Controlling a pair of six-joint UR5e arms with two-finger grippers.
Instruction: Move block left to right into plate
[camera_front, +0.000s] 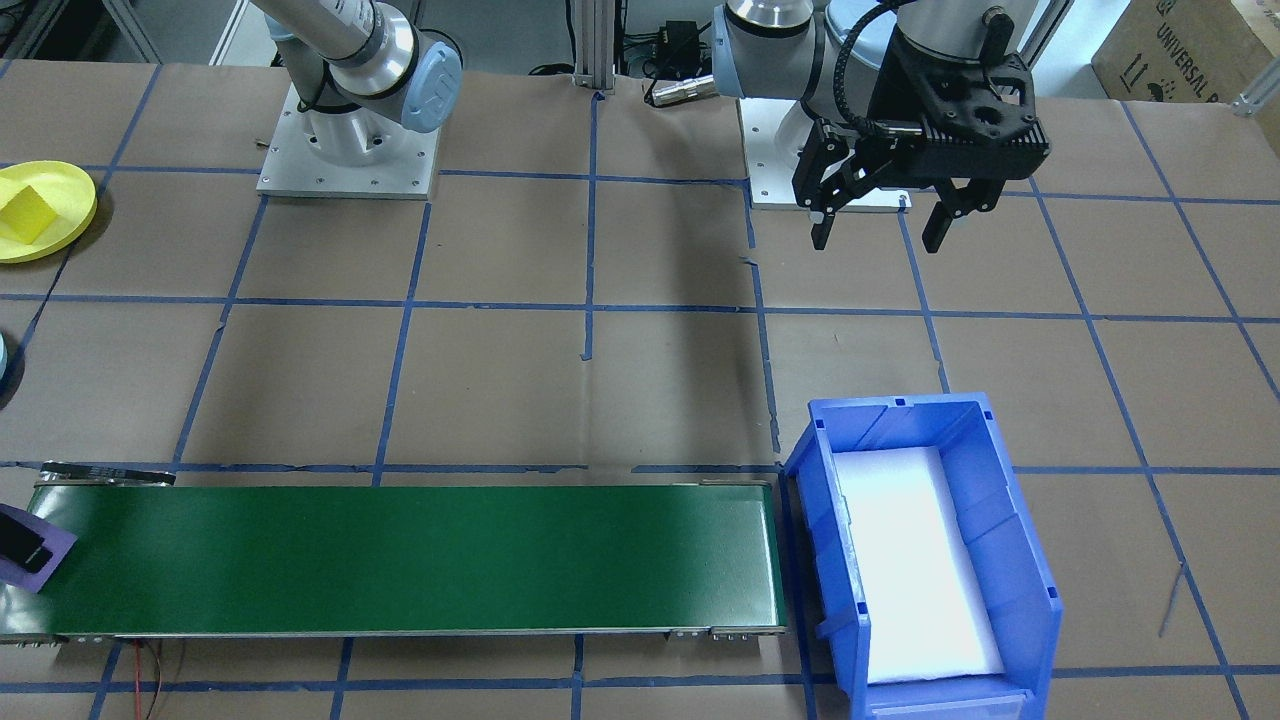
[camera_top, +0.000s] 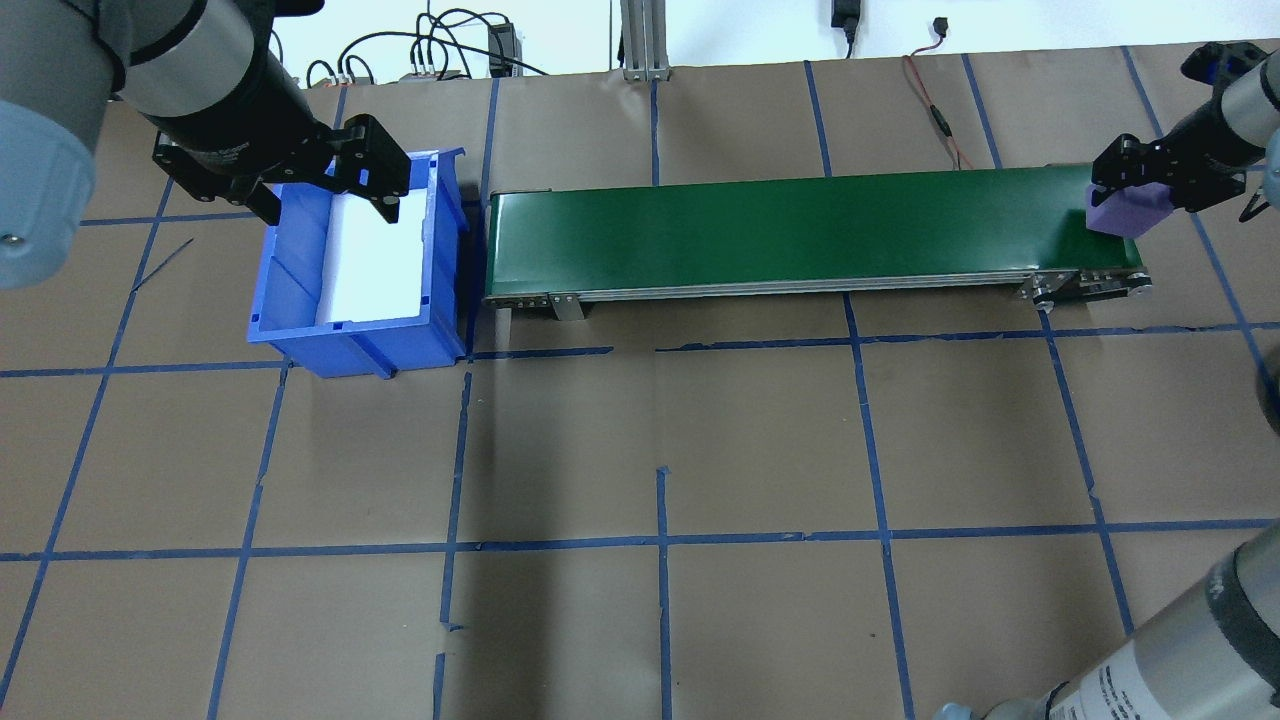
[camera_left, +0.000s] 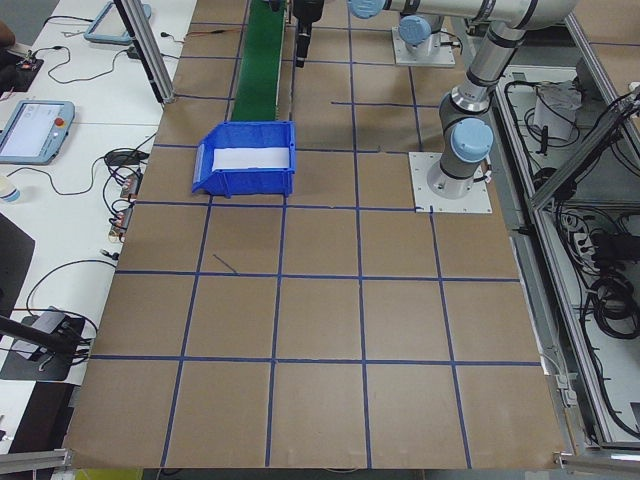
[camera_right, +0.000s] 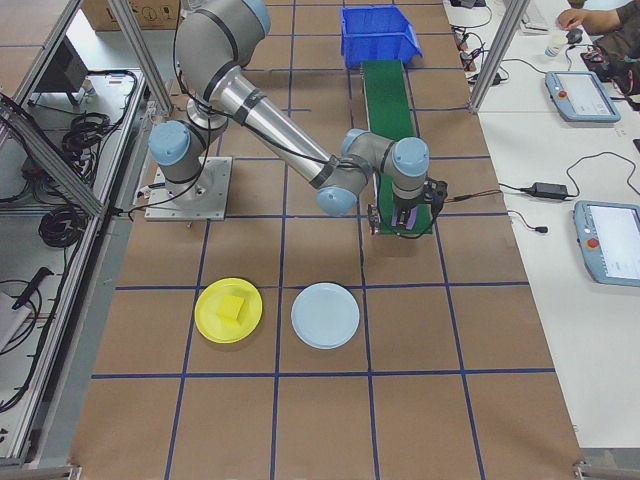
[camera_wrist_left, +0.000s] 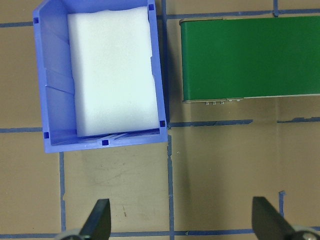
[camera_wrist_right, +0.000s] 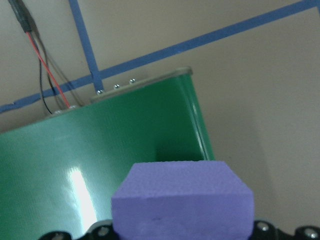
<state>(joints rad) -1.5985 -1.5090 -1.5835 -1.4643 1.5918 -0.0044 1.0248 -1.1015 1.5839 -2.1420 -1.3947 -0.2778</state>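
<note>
The right gripper (camera_top: 1140, 190), at the upper right of the overhead view, is closed on a purple block (camera_top: 1127, 212) at the conveyor's (camera_top: 800, 235) end, the block's long axis across the jaws. In the right side view the yellow plate (camera_right: 228, 310) lies lower left of it, already holding a yellow block (camera_right: 233, 307). The left gripper (camera_top: 325, 195) hangs spread and empty by the blue bin (camera_top: 300, 320).

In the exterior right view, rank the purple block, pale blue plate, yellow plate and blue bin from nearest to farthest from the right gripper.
1. Purple block, in the right gripper.
2. Pale blue plate, toward the camera.
3. Yellow plate, beyond it, toward the robot.
4. Blue bin, conveyor's far end.
</note>
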